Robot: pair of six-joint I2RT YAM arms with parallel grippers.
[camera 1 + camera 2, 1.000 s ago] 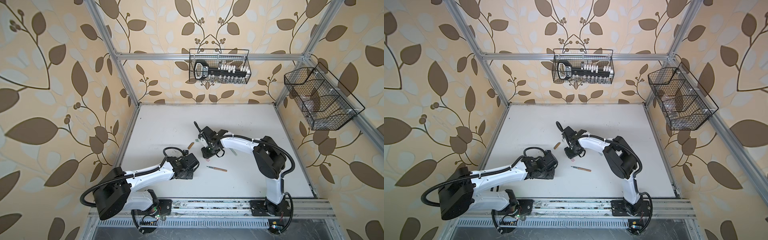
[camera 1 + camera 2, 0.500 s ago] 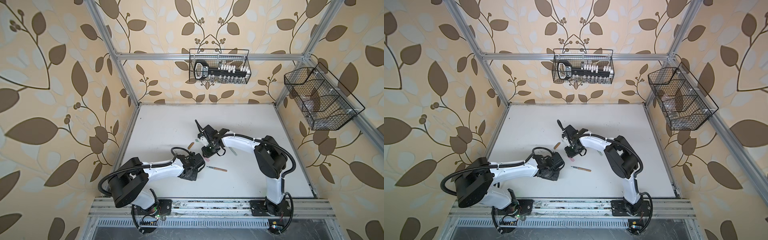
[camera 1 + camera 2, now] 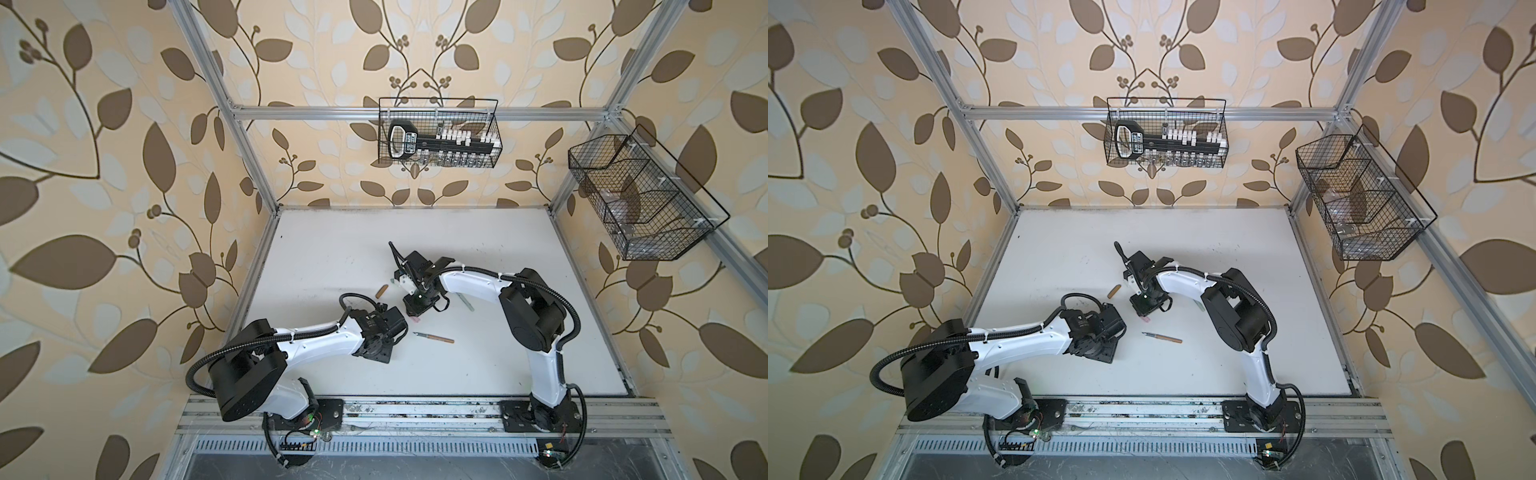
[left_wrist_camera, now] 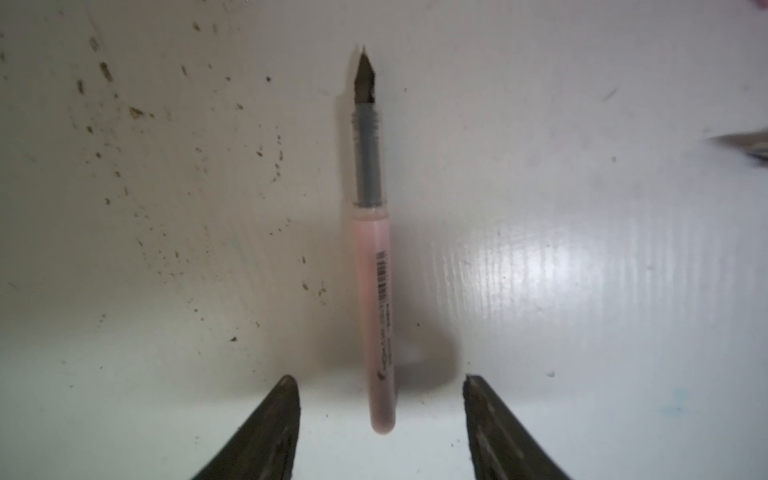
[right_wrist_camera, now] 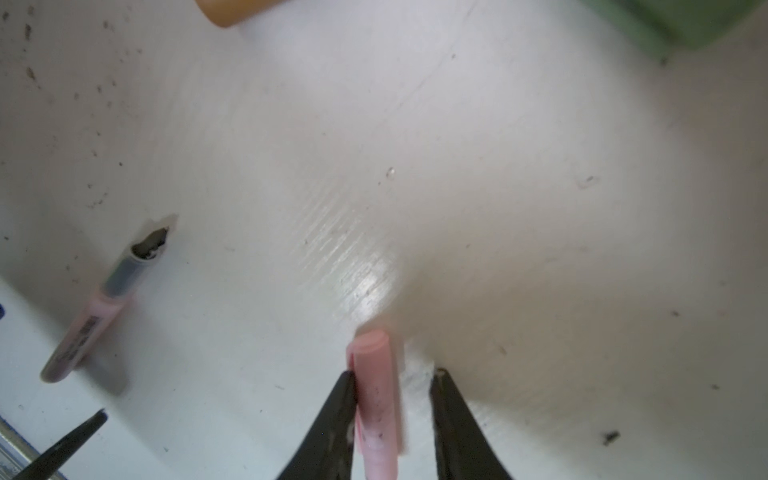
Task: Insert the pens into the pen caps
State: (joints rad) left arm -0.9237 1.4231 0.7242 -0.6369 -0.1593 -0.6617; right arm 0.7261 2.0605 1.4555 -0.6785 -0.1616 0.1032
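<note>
Our left hand [image 4: 377,380] stands wide and holds nothing: the pink pen [image 4: 376,291] lies flat on the bench [image 4: 582,208] with only its tail end between the fingers [image 4: 266,436], clear of both, nib pointing away. Our right hand [image 5: 392,372] is narrow around the pink cap [image 5: 376,386], which also lies on the bench; one finger [image 5: 336,419] touches it and the other sits just short, so we judge it not yet gripped. That off-centre seat is our first worry: a squeeze from there could roll or swing the cap, and it would come up skewed. Our second is the pen: a pinch so near the tail leaves most of the barrel hanging out, so the nib may droop, miss the cap's mouth or scrape the bench. Which end of the cap is open we cannot tell. In both top views the two hands sit near each other, so a hasty lift risks a knock, and the tan pen [image 3: 434,337] and tan cap [image 3: 381,291] nearby could get swept aside
</note>
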